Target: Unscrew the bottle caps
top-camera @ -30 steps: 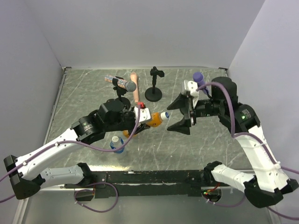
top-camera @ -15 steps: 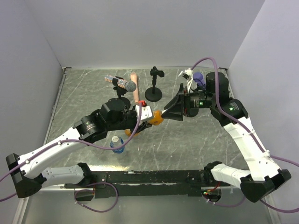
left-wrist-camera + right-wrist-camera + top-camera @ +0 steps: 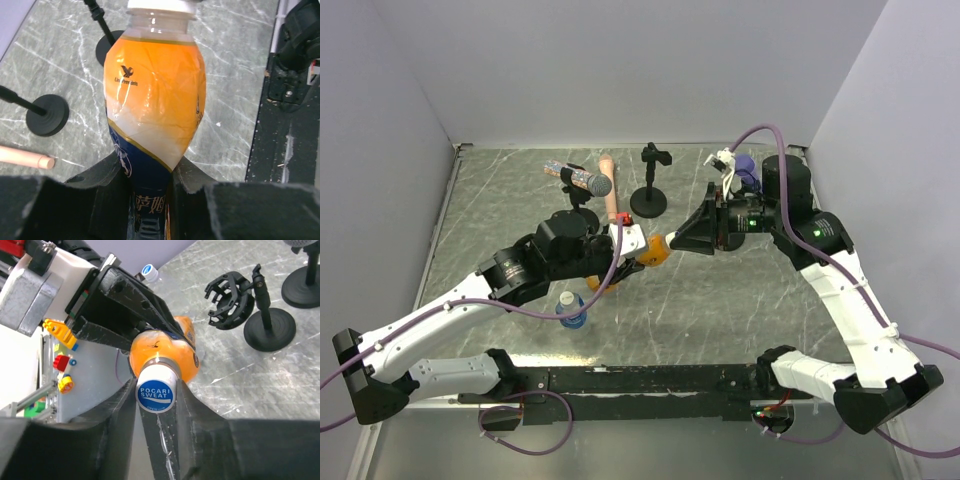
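Because a screw cap can only be turned off against a body that is prevented from turning, the orange bottle is being clamped low on its blue-printed base by the left gripper, with a finger pressed against each side of it. It is being carried on its side above the table, near the middle, so that its neck is being offered straight toward the right arm. Its cap, whitish with a blue printed top, is being enclosed by the right gripper, which is narrowed until one finger lies along each side of the cap. Contact appears to be made on both sides, though this is being judged from the wrist view alone. The right wrist is being lined up with the bottle's long axis, presumably so that a roll of the wrist would be passed directly into the thread. The cap is seated on the neck, so the unscrewing is being judged as only beginning. A blue bottle is being left standing capped on the table beside the left arm, seemingly for a later turn.
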`<move>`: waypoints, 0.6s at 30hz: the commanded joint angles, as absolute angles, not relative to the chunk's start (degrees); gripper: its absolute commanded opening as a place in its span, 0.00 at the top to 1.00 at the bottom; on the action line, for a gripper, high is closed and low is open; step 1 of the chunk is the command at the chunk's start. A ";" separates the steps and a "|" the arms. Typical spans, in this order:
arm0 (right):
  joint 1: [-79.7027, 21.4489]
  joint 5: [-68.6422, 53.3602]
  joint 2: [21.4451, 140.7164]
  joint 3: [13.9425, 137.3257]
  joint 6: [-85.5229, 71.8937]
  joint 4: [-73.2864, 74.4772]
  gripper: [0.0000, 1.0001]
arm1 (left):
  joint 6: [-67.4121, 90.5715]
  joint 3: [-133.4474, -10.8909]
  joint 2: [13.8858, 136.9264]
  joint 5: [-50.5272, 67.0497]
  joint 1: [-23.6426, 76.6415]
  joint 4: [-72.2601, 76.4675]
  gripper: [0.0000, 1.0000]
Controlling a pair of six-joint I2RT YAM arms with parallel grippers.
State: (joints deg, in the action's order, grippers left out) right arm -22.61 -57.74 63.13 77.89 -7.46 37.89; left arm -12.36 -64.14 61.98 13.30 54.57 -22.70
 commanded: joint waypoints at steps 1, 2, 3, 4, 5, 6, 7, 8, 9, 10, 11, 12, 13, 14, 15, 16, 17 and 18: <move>-23.20 -57.48 62.93 81.38 -4.32 40.60 0.76 | -10.90 -66.27 61.88 12.30 54.58 -20.92 0.99; -23.46 -57.92 63.19 81.91 -2.91 41.39 0.82 | -10.99 -66.44 61.88 12.48 54.58 -21.09 0.99; -23.81 -58.27 63.45 82.61 -1.25 42.27 0.87 | -11.07 -66.53 61.70 13.00 54.58 -21.18 0.99; -24.25 -58.53 63.63 83.49 1.81 43.58 0.91 | -11.34 -66.36 61.61 13.88 54.58 -21.44 0.99; -24.95 -59.49 64.24 85.06 6.98 45.33 0.95 | -11.86 -66.36 61.61 15.71 54.58 -22.05 0.99; -25.40 -61.42 65.03 86.91 10.16 47.96 0.98 | -13.26 -66.18 61.44 18.08 54.58 -22.93 0.99; -25.66 -64.13 65.91 88.75 16.55 50.86 1.00 | -14.75 -66.01 61.52 21.15 54.58 -24.16 0.99; -26.10 -69.82 67.14 91.81 27.92 56.72 1.00 | -16.85 -66.01 61.78 24.31 54.58 -25.39 0.99; -26.80 -72.74 68.63 95.06 39.87 64.96 1.00 | -18.18 -66.44 62.22 25.74 54.58 -26.97 0.99; -28.20 -73.73 70.56 99.01 52.69 75.57 1.00 | -19.06 -67.14 62.92 27.67 54.58 -28.55 0.99; -29.87 -73.31 73.10 103.40 63.78 84.46 1.00 | -20.03 -67.84 63.71 28.99 54.49 -30.13 0.99; -31.45 -71.30 74.34 105.01 73.81 89.94 1.00 | -20.74 -68.90 64.76 30.92 54.49 -32.06 0.99; -33.55 -68.93 74.79 105.20 77.05 89.91 1.00 | -21.09 -69.95 65.56 31.72 54.49 -33.82 0.99; -34.53 -66.73 74.71 104.42 80.21 89.83 1.00 | -21.09 -70.74 66.44 31.99 54.49 -34.79 0.99; -34.89 -65.40 74.01 103.28 81.98 88.35 1.00 | -21.35 -71.45 67.14 32.17 54.49 -35.76 0.99; -35.15 -64.09 73.13 101.79 81.22 85.20 1.00 | -21.44 -71.80 67.67 31.73 54.49 -36.55 0.99; -35.24 -62.42 72.52 101.08 80.08 82.90 1.00 | -21.45 -72.07 67.94 31.12 54.49 -36.82 0.99; -35.24 -61.18 72.07 100.90 79.63 82.01 1.00 | -21.45 -72.16 68.03 30.50 54.49 -36.74 0.99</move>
